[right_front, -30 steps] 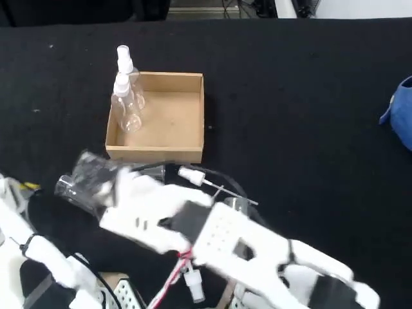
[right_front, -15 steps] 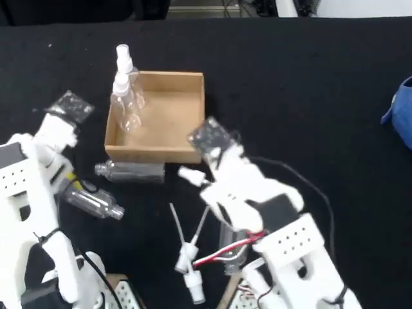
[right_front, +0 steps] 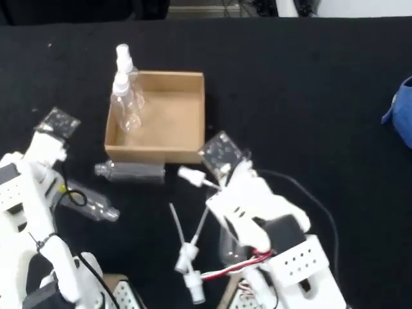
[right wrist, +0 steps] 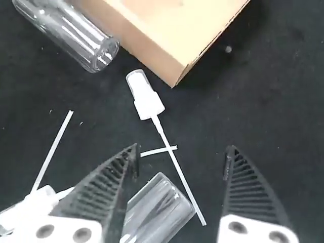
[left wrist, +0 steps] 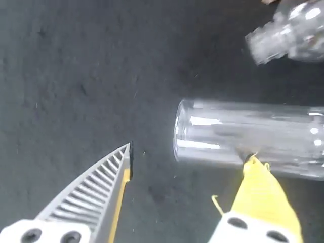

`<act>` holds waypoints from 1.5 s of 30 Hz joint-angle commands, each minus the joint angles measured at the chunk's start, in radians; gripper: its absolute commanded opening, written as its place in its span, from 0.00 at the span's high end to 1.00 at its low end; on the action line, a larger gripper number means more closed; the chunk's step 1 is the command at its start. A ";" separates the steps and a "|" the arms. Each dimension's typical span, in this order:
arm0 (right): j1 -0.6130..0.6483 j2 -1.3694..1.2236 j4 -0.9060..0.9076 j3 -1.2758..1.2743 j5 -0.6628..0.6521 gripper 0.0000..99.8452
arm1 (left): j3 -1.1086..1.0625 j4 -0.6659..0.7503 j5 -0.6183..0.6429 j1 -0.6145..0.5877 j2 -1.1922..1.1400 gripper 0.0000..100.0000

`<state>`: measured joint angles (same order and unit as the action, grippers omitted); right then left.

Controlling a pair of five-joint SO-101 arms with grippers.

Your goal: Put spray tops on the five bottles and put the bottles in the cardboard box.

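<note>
Seen from above, an open brown cardboard box [right_front: 154,154] sits on the black counter [right_front: 309,96]. Two clear plastic bottles already fitted with white sprayers [right_front: 126,103] stand at its far-left side. Three bare bottles lie outside. One clear uncapped bottle [right_front: 132,170] lies along the box's front wall. A second lying bottle [right_front: 90,205] is just beside the white left arm [right_front: 32,187]. A third bottle [right_front: 228,248] is partly hidden beneath the white right arm [right_front: 257,206]. A loose white spray top with a long dip tube [right_front: 191,175] lies near the box's front right corner, just ahead of the right arm. Two more loose tops [right_front: 187,261] lie nearer the arms' bases.

In the left wrist view, the left end effector [left wrist: 188,154] is spread wide and grips nothing. The second lying bottle's flat base sits in the gap, and its body runs off past the yellow finger [left wrist: 258,192]. I cannot tell whether that fingertip touches it. The long axis runs roughly along the line between the fingertips, so I judge the wrist must turn before it can close across the body.

In the right wrist view, the right end effector [right wrist: 182,151] is released too, its black fingers apart and empty. The loose spray top's head lies just beyond the fingertips, toward the box corner. Its tube trails back through the gap, so the fingers straddle it. The right arm is clearly the nearer one to this top, and a short reach forward should bring the head between the fingers.
</note>
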<state>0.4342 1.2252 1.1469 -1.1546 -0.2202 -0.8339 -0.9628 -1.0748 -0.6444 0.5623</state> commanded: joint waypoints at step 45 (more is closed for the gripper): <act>-0.020 0.031 -0.028 -0.001 0.011 0.76 | 0.114 -0.241 -0.146 -0.067 0.178 0.79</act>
<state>0.4342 1.2313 1.1469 -1.1592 -0.2202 -0.8170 -1.0150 -1.2037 -0.8101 0.6360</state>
